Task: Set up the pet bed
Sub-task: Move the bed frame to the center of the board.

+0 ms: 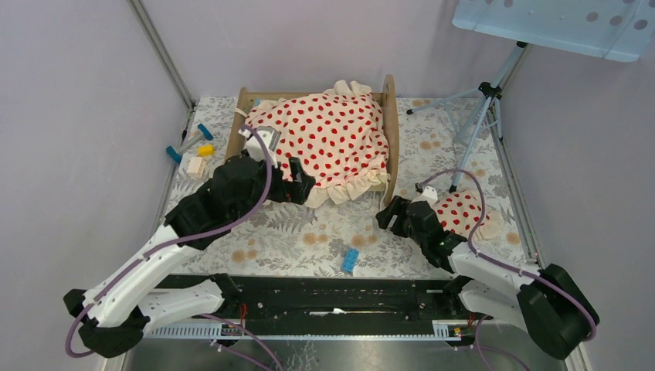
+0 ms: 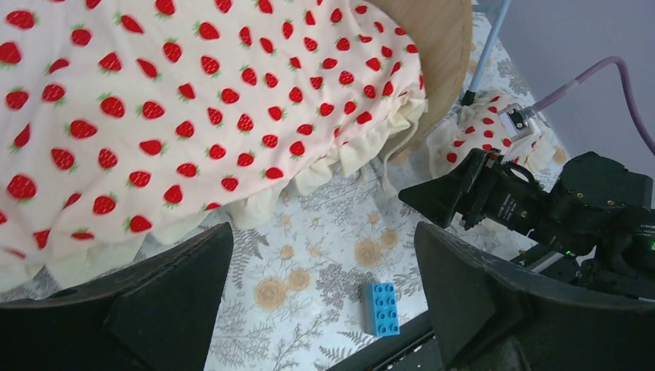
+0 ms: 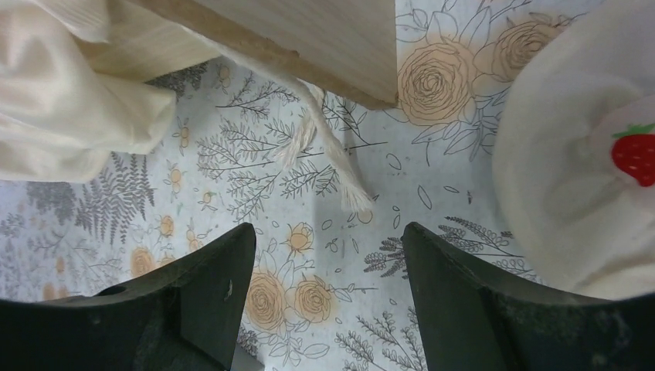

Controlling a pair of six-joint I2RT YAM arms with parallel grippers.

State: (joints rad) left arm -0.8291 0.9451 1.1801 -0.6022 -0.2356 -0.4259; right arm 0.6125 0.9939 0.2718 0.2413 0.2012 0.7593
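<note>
Near edge: we see a small blue studded plastic brick (image 1: 351, 260) on the floral-printed mat (image 1: 293, 239), between the two arms.
Right claw: the right gripper (image 1: 388, 213) has its jaws spread and empty over bare mat, just near of the bed's right end board.
Pillow: a small red-dotted ruffled pillow (image 1: 461, 210) lies on the mat just right of that claw, off the bed.
Left claw: the left gripper (image 1: 301, 185) is wide open, grasping nothing, high above the blanket's near side.
In the way: a cream red-dotted ruffled blanket (image 1: 332, 135) covers the bed and spills over its near side; a frayed cream cord (image 3: 332, 162) trails before the right claw.
Pet bed: the light-wood pet bed (image 1: 391, 131) with rounded end boards stands mid-mat, just beyond both claws.
Far left: blue and yellow toy pieces (image 1: 189, 147).
Far right: a metal tripod (image 1: 480, 108).
</note>
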